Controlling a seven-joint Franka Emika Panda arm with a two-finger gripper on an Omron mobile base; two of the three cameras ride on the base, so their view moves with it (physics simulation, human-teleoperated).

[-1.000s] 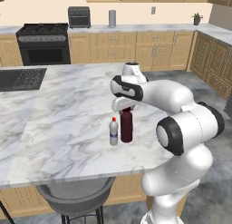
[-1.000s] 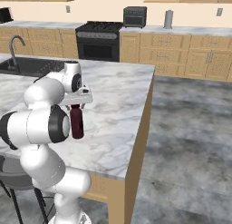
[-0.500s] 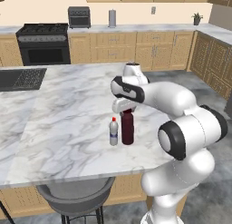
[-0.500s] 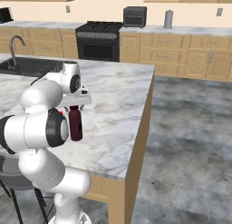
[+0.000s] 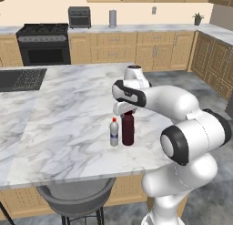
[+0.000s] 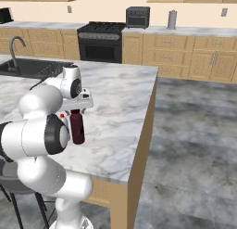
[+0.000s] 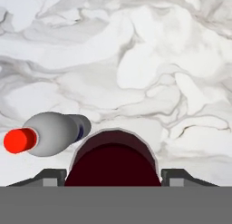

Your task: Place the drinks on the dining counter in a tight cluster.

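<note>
left base view, i log: dining counter (image 5: 63, 110), white-grey marble top, black sink (image 5: 20, 78) set in at its far left, a round grey stool (image 5: 75, 194) tucked under the near edge. beyond it, a black stove (image 5: 43, 44) along the far wall of tan wood cabinets, with a small dark appliance (image 5: 79, 17) and a grey canister (image 5: 112, 18) on that back counter. on the marble stand the maroon bottle (image 5: 128, 128) and the small clear bottle (image 5: 114, 132), both upright, just beside each other, the clear one to the left. the arm rises from lower right, elbow bent, forearm reaching left, hand pointing down with the gripper (image 5: 126, 111) directly over the maroon bottle's top. right base view, i log: same counter (image 6: 120, 98), curved grey faucet (image 6: 14, 45) at the sink, stove (image 6: 102, 38) behind; the maroon bottle (image 6: 77, 126) stands near the right edge of the top, the gripper (image 6: 76, 110) at its neck. hand view, i log: marble (image 7: 136, 60) below, the maroon bottle (image 7: 113, 162) seen from above between the two fingertips (image 7: 181, 175), the small clear bottle (image 7: 52, 133) with red cap just to its left. i cannot tell whether the jaws pinch the maroon bottle or stand released around it.
</note>
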